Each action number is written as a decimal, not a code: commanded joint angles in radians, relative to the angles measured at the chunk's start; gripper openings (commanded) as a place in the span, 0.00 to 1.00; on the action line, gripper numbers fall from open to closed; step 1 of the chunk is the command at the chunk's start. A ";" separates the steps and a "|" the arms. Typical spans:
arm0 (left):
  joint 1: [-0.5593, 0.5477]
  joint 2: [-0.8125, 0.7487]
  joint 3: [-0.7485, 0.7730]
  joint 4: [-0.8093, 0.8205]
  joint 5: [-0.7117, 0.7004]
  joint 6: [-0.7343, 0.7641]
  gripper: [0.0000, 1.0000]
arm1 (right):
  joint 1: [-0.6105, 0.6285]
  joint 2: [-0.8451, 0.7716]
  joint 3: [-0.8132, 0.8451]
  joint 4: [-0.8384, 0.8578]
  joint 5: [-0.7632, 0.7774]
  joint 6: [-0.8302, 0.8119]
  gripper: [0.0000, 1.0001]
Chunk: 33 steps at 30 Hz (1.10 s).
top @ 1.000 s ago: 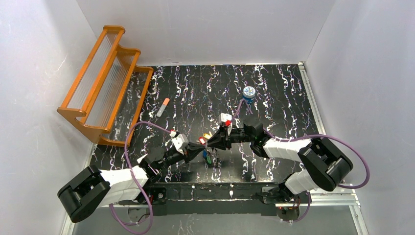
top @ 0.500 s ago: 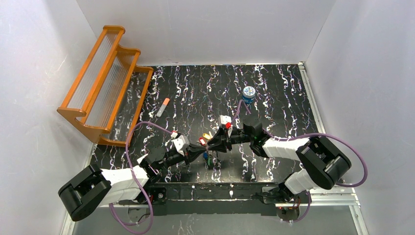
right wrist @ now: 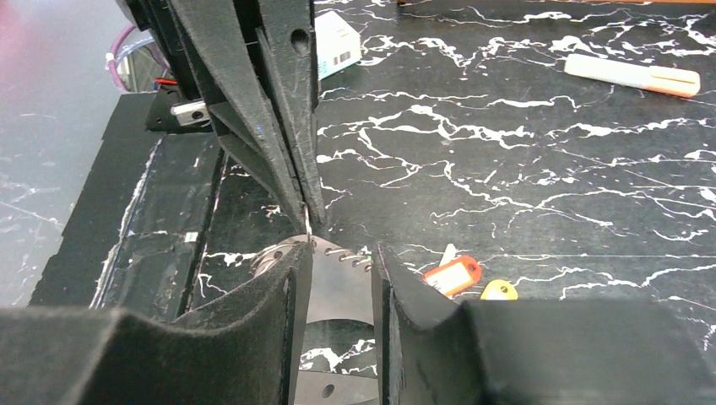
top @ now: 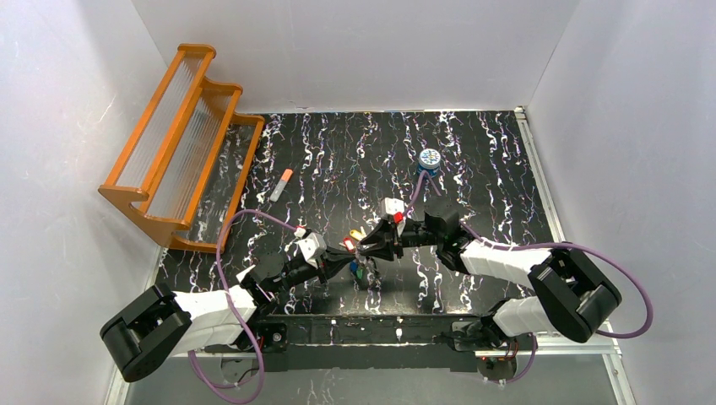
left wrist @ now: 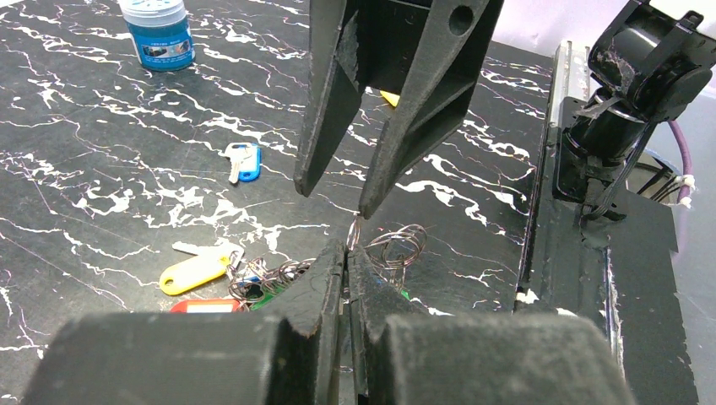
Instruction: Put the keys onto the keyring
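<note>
ARMS MEET OVER THE RING: Two robot arms come tip to tip above the near middle of the black marbled table (top: 473, 143). The left pincer (left wrist: 346, 253) is clamped on the thin wire of the keyring (left wrist: 397, 245), holding it well above the table. The right pincer (left wrist: 338, 201) hangs over it with jaws partly apart, gripping nothing, and a turn of the ring appears to sit in the gap. Several keys (left wrist: 192, 272) with yellow, red and green heads lie bunched just beside the ring, seemingly threaded on already. One blue key (left wrist: 245, 162) lies well apart, toward the blue tin (left wrist: 156, 34).

The step in hand looks like prising the coil open. Done well, the left pincer would hold the ring steady and edge-on. The right would catch only the wire's free end, not both turns, and spread it just enough to admit a key's hole. A hard pull could twist the ring out of the grip.
</note>
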 commanded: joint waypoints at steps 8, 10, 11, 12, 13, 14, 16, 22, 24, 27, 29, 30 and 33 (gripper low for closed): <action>-0.002 -0.015 0.016 0.037 -0.006 0.020 0.00 | 0.000 0.040 0.006 0.051 -0.122 0.005 0.40; -0.001 -0.013 0.017 0.036 -0.002 0.020 0.00 | 0.000 0.046 0.008 0.052 -0.115 0.006 0.39; -0.001 -0.013 0.018 0.037 0.001 0.020 0.00 | 0.000 0.050 0.013 0.052 -0.112 0.009 0.39; -0.001 -0.013 0.019 0.035 0.003 0.019 0.00 | 0.000 0.053 0.017 0.052 -0.112 0.010 0.39; -0.001 -0.013 0.019 0.033 0.002 0.018 0.00 | 0.001 0.058 0.023 0.051 -0.111 0.010 0.38; -0.001 -0.012 0.019 0.034 0.003 0.019 0.00 | 0.000 0.062 0.027 0.050 -0.113 0.010 0.37; -0.001 -0.006 0.023 0.034 0.007 0.021 0.00 | 0.001 0.073 0.036 0.050 -0.116 0.013 0.35; -0.001 -0.001 0.027 0.034 0.014 0.023 0.00 | 0.000 0.091 0.053 0.075 -0.153 0.027 0.32; -0.001 -0.002 0.026 0.033 0.014 0.022 0.00 | 0.000 0.090 0.054 0.086 -0.156 0.035 0.32; -0.001 -0.003 0.026 0.033 0.016 0.019 0.00 | 0.000 0.083 0.053 0.094 -0.154 0.040 0.32; -0.001 -0.005 0.026 0.033 0.019 0.017 0.00 | 0.001 0.081 0.056 0.095 -0.153 0.042 0.32; 0.000 -0.006 0.026 0.032 0.019 0.016 0.00 | 0.000 0.081 0.056 0.095 -0.154 0.044 0.31; -0.001 -0.005 0.027 0.032 0.021 0.018 0.00 | 0.000 0.092 0.059 0.092 -0.157 0.044 0.28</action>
